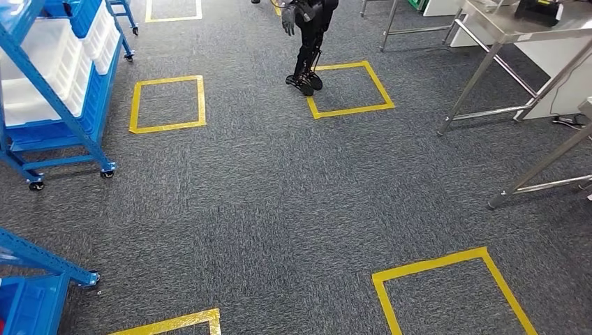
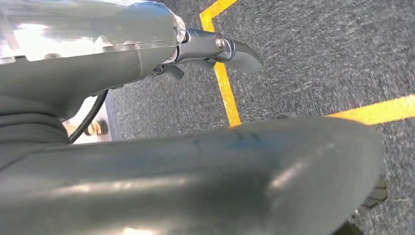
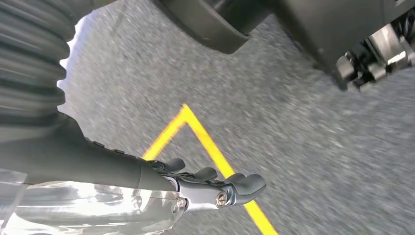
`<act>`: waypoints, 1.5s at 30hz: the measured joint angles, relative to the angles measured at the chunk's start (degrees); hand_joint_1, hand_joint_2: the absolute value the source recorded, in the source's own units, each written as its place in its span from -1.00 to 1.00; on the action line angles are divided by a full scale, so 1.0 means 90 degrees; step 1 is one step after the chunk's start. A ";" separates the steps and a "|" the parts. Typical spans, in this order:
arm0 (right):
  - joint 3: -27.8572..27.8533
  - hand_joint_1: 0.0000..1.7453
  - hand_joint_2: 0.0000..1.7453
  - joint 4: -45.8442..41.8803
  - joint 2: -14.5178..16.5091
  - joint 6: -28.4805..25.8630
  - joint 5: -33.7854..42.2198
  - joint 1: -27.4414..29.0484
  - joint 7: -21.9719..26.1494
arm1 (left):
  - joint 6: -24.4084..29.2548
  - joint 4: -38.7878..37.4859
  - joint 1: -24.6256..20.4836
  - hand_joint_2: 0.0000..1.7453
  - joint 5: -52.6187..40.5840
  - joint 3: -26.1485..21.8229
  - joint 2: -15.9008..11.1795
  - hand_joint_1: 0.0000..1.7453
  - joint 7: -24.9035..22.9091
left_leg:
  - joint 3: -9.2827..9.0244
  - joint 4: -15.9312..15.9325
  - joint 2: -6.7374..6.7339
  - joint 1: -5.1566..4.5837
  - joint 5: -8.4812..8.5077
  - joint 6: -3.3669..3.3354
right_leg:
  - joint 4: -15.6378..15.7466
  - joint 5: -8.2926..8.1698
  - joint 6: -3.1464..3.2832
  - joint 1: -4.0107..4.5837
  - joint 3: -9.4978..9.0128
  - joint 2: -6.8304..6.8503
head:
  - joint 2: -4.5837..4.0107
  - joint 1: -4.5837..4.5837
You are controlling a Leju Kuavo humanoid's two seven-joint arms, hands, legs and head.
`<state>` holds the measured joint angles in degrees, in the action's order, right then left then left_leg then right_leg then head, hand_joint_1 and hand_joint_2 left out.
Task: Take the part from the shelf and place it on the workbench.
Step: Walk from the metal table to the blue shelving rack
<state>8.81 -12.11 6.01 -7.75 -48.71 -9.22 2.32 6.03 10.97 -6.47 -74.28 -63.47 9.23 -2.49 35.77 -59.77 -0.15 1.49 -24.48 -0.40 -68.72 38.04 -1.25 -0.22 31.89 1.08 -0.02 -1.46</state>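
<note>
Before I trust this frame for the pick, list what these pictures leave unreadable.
- Part to fetch: cannot be picked out; the blue shelf is cut by the head view's left edge, its white bins seen from the side.
- Workbench: its top is cut off by the head view's upper right corner.
- Left hand: palm hidden by its own cover, left wrist view.
- Right hand: floor beyond is motion-blurred, right wrist view.

The head view looks forward and down from high up over grey carpet marked with yellow tape squares. Each wrist view sits close behind its hanging hand, left hand and right hand, facing the floor nearby. All three views share carpet and tape.
</note>
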 joint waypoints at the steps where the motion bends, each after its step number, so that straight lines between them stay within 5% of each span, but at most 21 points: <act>1: -0.0002 -1.00 1.00 0.0000 0.0000 -0.0002 0.0004 -0.0012 0.0012 | 0.0000 0.0000 -0.0005 -1.00 0.0004 -0.0002 -0.0005 -1.00 0.0000 | 0.0014 0.0001 0.0063 -0.0011 0.0009 -0.0012 | -0.0340 0.0106 0.0000 -0.0002 0.0165 -0.0039 | 0.0000 0.0000; 3: -0.0005 -1.00 1.00 0.0000 0.0000 -0.0002 0.0007 -0.0025 0.0020 | 0.0000 0.0000 -0.0005 -1.00 0.0006 -0.0006 -0.0014 -1.00 -0.0001 | 0.0025 0.0000 0.0224 -0.0025 0.0024 -0.0015 | -0.0415 -0.0054 0.0023 -0.0002 0.0214 -0.0072 | 0.0000 0.0000; 6: -0.0005 -1.00 1.00 0.0001 0.0000 0.0013 -0.0017 0.0015 0.0024 | 0.0005 0.0000 -0.0005 -1.00 0.0008 -0.0030 -0.0018 -1.00 -0.0003 | 0.0040 0.0000 0.0469 -0.0023 0.0076 0.0039 | 0.0701 -0.0700 0.0097 -0.0007 -0.0252 -0.0370 | 0.0000 0.0000; 8: -0.0005 -1.00 1.00 0.0001 0.0001 0.0016 -0.0038 0.0034 0.0034 | 0.0012 0.0000 -0.0012 -1.00 0.0013 -0.0047 -0.0018 -1.00 -0.0005 | 0.0089 0.0016 0.0584 -0.0006 0.0140 0.0118 | 0.1115 -0.0807 0.0132 0.0008 -0.0386 -0.0591 | 0.0000 0.0000; 10: -0.0005 -1.00 1.00 -0.0001 0.0007 0.0016 -0.0057 0.0025 0.0045 | 0.0015 0.0000 -0.0003 -1.00 0.0019 -0.0058 -0.0018 -1.00 -0.0005 | 0.0118 0.0070 0.0695 0.0015 0.0216 0.0220 | 0.1185 -0.0835 0.0178 0.0037 -0.0384 -0.0551 | 0.0000 0.0000; 13: -0.0006 -1.00 1.00 -0.0002 0.0029 0.0017 -0.0078 0.0024 0.0067 | 0.0016 0.0000 0.0013 -1.00 0.0027 -0.0086 -0.0020 -1.00 -0.0007 | 0.0287 -0.0239 0.0459 -0.0005 0.0000 0.0258 | 0.1322 -0.0959 0.0306 0.0029 -0.0412 -0.0316 | 0.0000 -0.0001; 15: -0.0008 -1.00 1.00 -0.0002 0.0032 0.0024 -0.0081 0.0038 0.0083 | 0.0016 0.0000 0.0002 -1.00 0.0028 -0.0098 -0.0026 -1.00 -0.0010 | 0.0618 -0.1037 0.0190 -0.0026 -0.0467 0.0246 | 0.1343 -0.0989 0.0362 0.0055 -0.0386 -0.0132 | 0.0000 -0.0002; 17: -0.0012 -1.00 1.00 -0.0002 0.0032 0.0035 -0.0081 0.0045 0.0086 | 0.0015 0.0000 0.0008 -1.00 0.0027 -0.0101 -0.0030 -1.00 -0.0014 | 0.0817 -0.1662 0.0106 -0.0027 -0.0730 0.0258 | 0.1330 -0.0991 0.0373 0.0091 -0.0350 0.0052 | 0.0000 -0.0002; 19: -0.0013 -1.00 1.00 -0.0002 0.0032 0.0047 -0.0084 0.0045 0.0086 | 0.0016 0.0000 0.0020 -1.00 0.0025 -0.0104 -0.0036 -1.00 -0.0029 | 0.0538 -0.1368 0.0043 -0.0031 -0.0564 0.0246 | 0.1309 -0.0984 0.0370 0.0109 -0.0337 0.0214 | 0.0000 -0.0002; 22: -0.0015 -1.00 1.00 -0.0002 0.0032 0.0075 -0.0102 0.0044 0.0088 | 0.0033 0.0000 -0.0001 -1.00 0.0039 -0.0110 -0.0063 -1.00 -0.0050 | -0.0226 -0.0139 -0.0284 -0.0101 -0.0210 0.0128 | 0.1256 -0.0935 0.0322 0.0145 -0.0338 0.0419 | 0.0000 -0.0002; 25: -0.0018 -1.00 1.00 -0.0002 0.0031 0.0118 -0.0140 0.0018 0.0090 | 0.0072 0.0000 0.0004 -1.00 0.0108 -0.0141 -0.0075 -1.00 -0.0059 | -0.0318 0.0111 -0.0286 -0.0142 -0.0182 0.0015 | 0.1239 -0.0913 0.0257 0.0163 -0.0342 0.0570 | 0.0000 -0.0002; 28: -0.0022 -1.00 1.00 -0.0007 0.0030 0.0136 -0.0167 -0.0013 0.0102 | 0.0117 0.0000 0.0011 -1.00 0.0156 -0.0192 -0.0082 -1.00 -0.0069 | -0.0327 0.0216 -0.0136 -0.0101 -0.0108 -0.0084 | 0.0951 -0.0683 0.0137 0.0116 -0.0237 0.0273 | 0.0000 -0.0001; 30: -0.0032 -1.00 1.00 -0.0010 0.0029 0.0141 -0.0168 -0.0033 0.0118 | 0.0130 0.0000 -0.0015 -1.00 0.0167 -0.0222 -0.0087 -1.00 -0.0070 | -0.0312 0.0243 -0.0041 -0.0093 -0.0077 -0.0119 | 0.0204 -0.0281 0.0062 0.0057 0.0104 -0.0021 | 0.0000 -0.0001; 32: -0.0043 -1.00 1.00 -0.0013 0.0029 0.0143 -0.0165 -0.0071 0.0128 | 0.0132 0.0000 -0.0024 -1.00 0.0171 -0.0248 -0.0089 -1.00 -0.0070 | -0.0301 0.0241 0.0075 -0.0094 -0.0067 -0.0118 | -0.0484 -0.0060 0.0016 0.0009 0.0401 -0.0079 | 0.0000 -0.0001; 33: -0.0048 -1.00 1.00 -0.0015 0.0029 0.0142 -0.0165 -0.0079 0.0131 | 0.0132 0.0000 -0.0019 -1.00 0.0171 -0.0259 -0.0089 -1.00 -0.0070 | -0.0305 0.0238 0.0147 -0.0091 -0.0062 -0.0109 | -0.0523 -0.0134 -0.0001 -0.0017 0.0406 -0.0087 | 0.0000 -0.0001; 35: -0.0056 -1.00 1.00 -0.0016 0.0027 0.0141 -0.0165 -0.0057 0.0132 | 0.0132 0.0000 -0.0015 -1.00 0.0176 -0.0268 -0.0090 -1.00 -0.0068 | -0.0318 0.0229 0.0315 -0.0079 -0.0051 -0.0076 | 0.0111 -0.0596 -0.0020 -0.0077 0.0104 -0.0157 | 0.0000 0.0000; 37: -0.0062 -1.00 1.00 -0.0014 0.0020 0.0137 -0.0166 -0.0006 0.0136 | 0.0132 0.0000 -0.0030 -1.00 0.0193 -0.0272 -0.0090 -1.00 -0.0064 | -0.0292 0.0213 0.0469 -0.0072 -0.0029 -0.0007 | 0.0900 -0.0917 -0.0009 -0.0114 -0.0240 -0.0406 | 0.0000 0.0000; 40: -0.0072 -1.00 1.00 -0.0015 0.0015 0.0131 -0.0165 0.0018 0.0146 | 0.0136 0.0000 -0.0036 -1.00 0.0231 -0.0298 -0.0093 -1.00 -0.0055 | -0.0186 0.0215 0.0633 -0.0045 0.0048 0.0142 | 0.1223 -0.0923 0.0086 -0.0077 -0.0326 -0.0516 | 0.0000 -0.0001; 42: -0.0074 -1.00 1.00 -0.0016 0.0018 0.0131 -0.0166 0.0016 0.0150 | 0.0142 0.0000 -0.0012 -1.00 0.0248 -0.0325 -0.0093 -1.00 -0.0053 | -0.0124 0.0155 0.0551 -0.0029 0.0015 0.0203 | 0.1280 -0.0972 0.0197 -0.0072 -0.0334 -0.0393 | 0.0000 -0.0001; 45: -0.0081 -1.00 1.00 -0.0016 0.0012 0.0132 -0.0166 0.0031 0.0152 | 0.0150 0.0000 -0.0024 -1.00 0.0262 -0.0355 -0.0091 -1.00 -0.0050 | 0.0288 -0.0735 0.0168 -0.0034 -0.0496 0.0212 | 0.1344 -0.1020 0.0339 -0.0028 -0.0345 -0.0145 | 0.0000 -0.0002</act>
<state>8.08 -12.26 6.12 -6.57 -50.21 -8.94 3.68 7.38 10.97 -6.69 -71.93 -66.66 8.41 -2.94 38.37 -66.39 1.37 1.18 -28.94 1.51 -56.63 28.86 1.80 -0.48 28.79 -0.23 -0.02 -1.49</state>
